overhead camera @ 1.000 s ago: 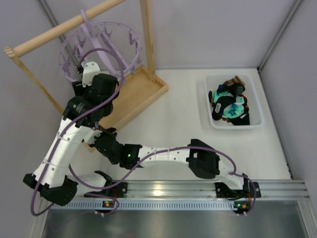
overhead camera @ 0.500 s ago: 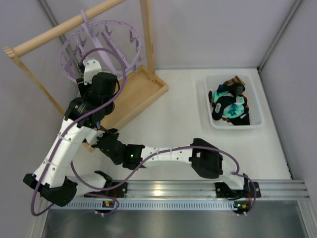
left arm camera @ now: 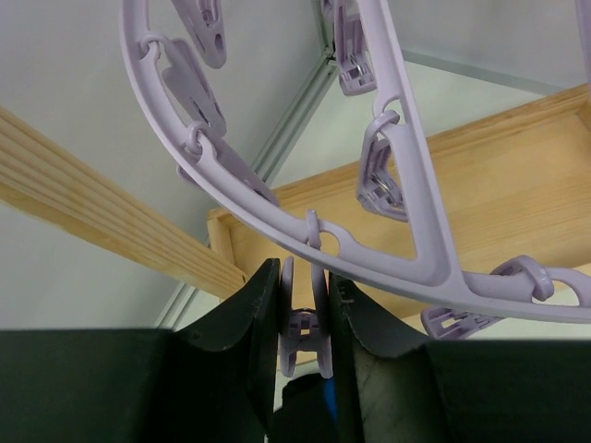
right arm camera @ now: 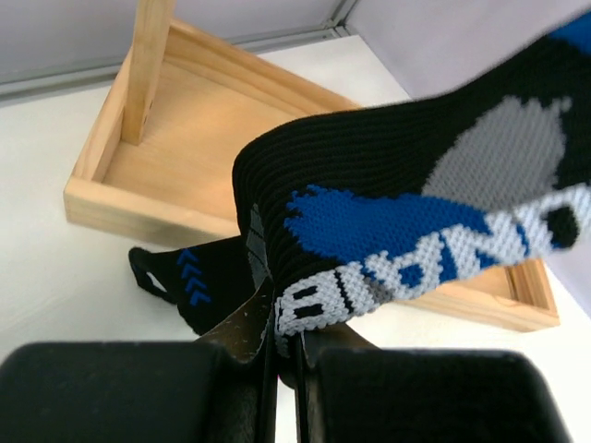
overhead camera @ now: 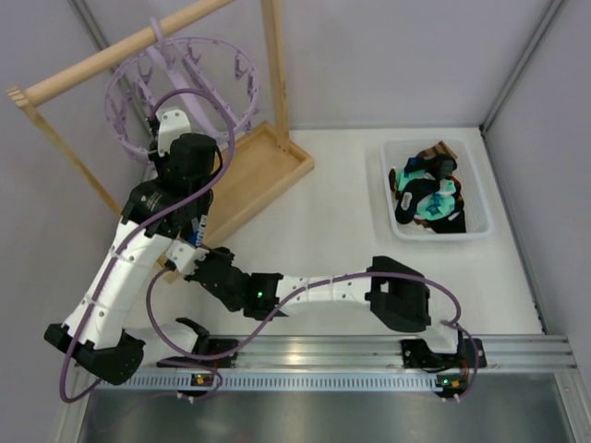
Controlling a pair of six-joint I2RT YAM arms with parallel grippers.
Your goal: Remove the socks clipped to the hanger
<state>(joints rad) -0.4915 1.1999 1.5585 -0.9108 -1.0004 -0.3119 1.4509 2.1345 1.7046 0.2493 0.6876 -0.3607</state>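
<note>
The pale-lavender hanger [overhead camera: 189,88] hangs by its hook from the wooden rod, and its ring [left arm camera: 388,166] fills the left wrist view. My left gripper [left arm camera: 306,309] is raised to the ring's lower edge and is shut on one dangling clip [left arm camera: 305,325], squeezing its two arms together. Just below that clip shows a black sock with blue [left arm camera: 312,406]. My right gripper [right arm camera: 284,343] reaches under the left arm [overhead camera: 191,266] and is shut on the edge of this black sock [right arm camera: 406,198], which has blue, grey and white marks. The sock stretches up and to the right out of that view.
The wooden rod frame with its tray base [overhead camera: 254,171] stands at the back left under the hanger. A white bin [overhead camera: 477,175] at the right holds several socks [overhead camera: 427,194]. A small black piece with blue chevrons [right arm camera: 189,281] sits in front of the tray.
My left gripper has closed on the clip. The right arm has slid a little to the right and toward the front under the left arm, still holding the sock. The ring has swung slightly.
</note>
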